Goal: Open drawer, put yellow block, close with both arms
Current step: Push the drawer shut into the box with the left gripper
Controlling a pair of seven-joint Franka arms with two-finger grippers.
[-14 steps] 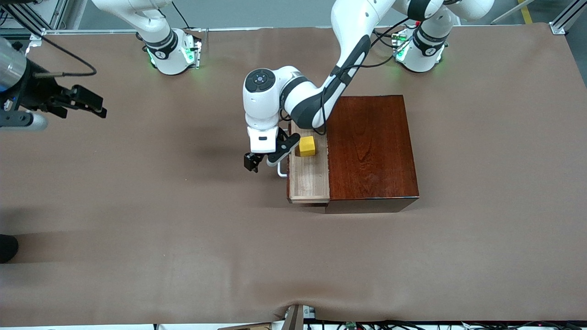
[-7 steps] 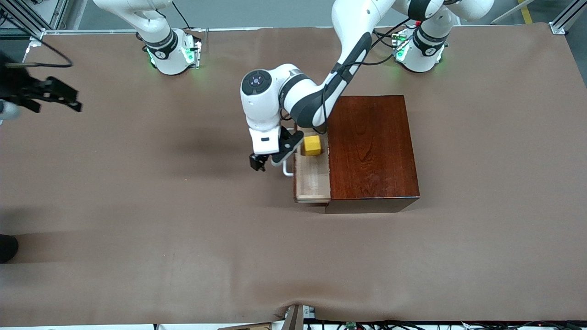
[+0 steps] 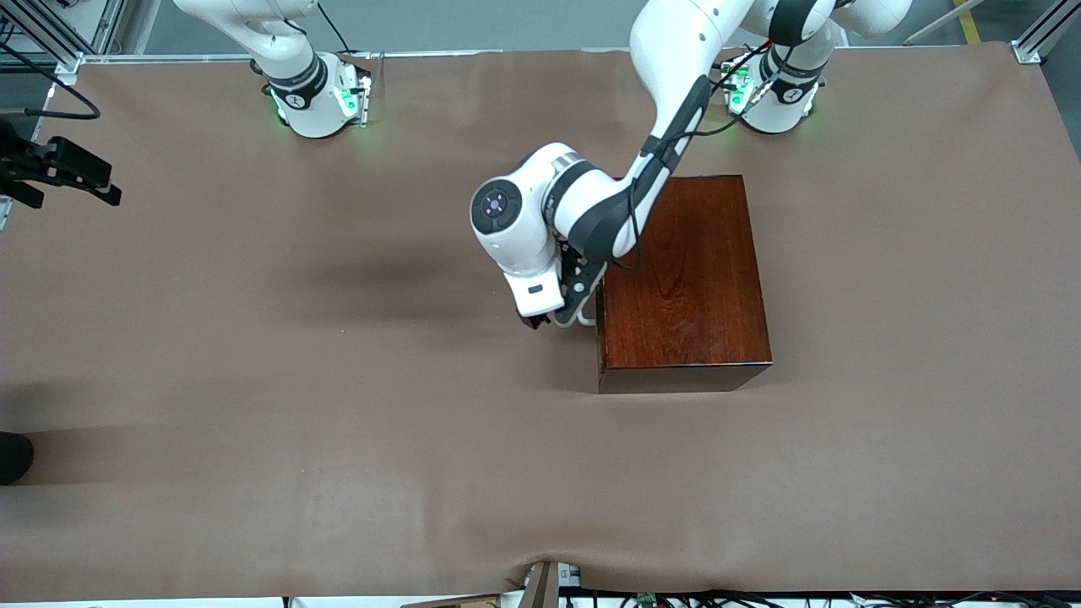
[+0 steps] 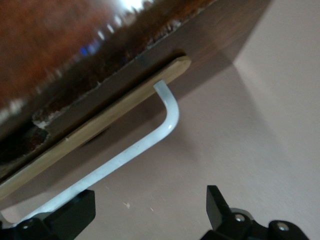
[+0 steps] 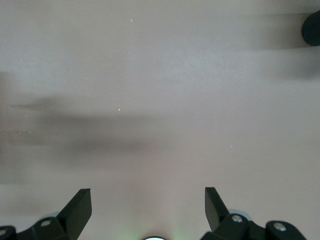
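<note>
Mahogany box (image 3: 684, 283) is sitting mid-worktop (image 3: 338, 422), and its drawer (image 4: 100, 125) is looking pushed in, just a thin light-wood edge showing in my left wrist view. No yellow block in sight; I'm guessing it's shut inside.

My left tool (image 3: 557, 317) is hanging low in front of the drawer, fingers spread and gripping nothing, with the white handle (image 4: 167, 107) just ahead of them. To finish well, I'm thinking a flat, square push on the drawer front, not on the handle's bend, so nothing jams.

My right tool (image 5: 150, 212) is waiting over bare worktop at the right arm's end, also spread and holding nothing. Plenty of open room around the box.
</note>
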